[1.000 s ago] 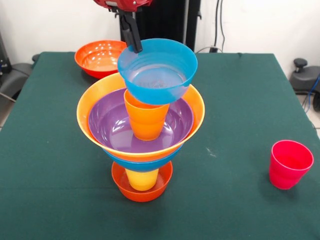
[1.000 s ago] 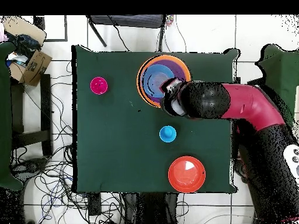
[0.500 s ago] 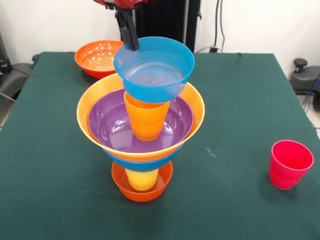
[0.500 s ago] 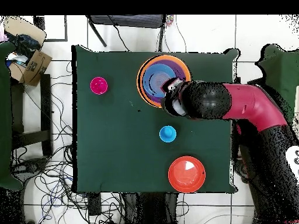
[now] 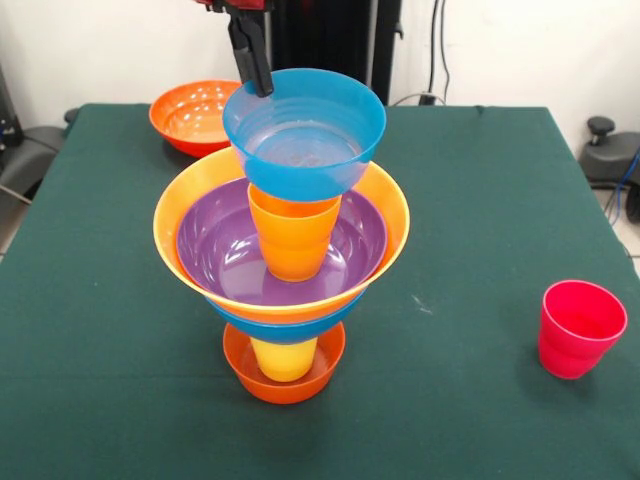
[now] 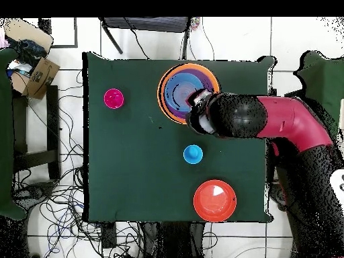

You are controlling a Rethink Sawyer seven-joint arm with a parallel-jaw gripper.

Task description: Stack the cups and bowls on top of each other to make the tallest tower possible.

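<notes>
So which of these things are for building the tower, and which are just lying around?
For the job: tower, small teal-blue bowl held by the tool, pinkish red cup, blue cup, medium red-orange bowl.
Just lying about: cardboard box, cables on the floor.

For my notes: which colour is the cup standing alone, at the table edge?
Pinkish red cup; the front view shows it best.

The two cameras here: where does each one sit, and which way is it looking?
Front view: across the table, facing the tower; only the gripper shows, on the teal-blue bowl's rim.
Overhead view: above, looking straight down; the red and black arm reaches in.
Shared: tower, pinkish red cup, red-orange bowl.
</notes>
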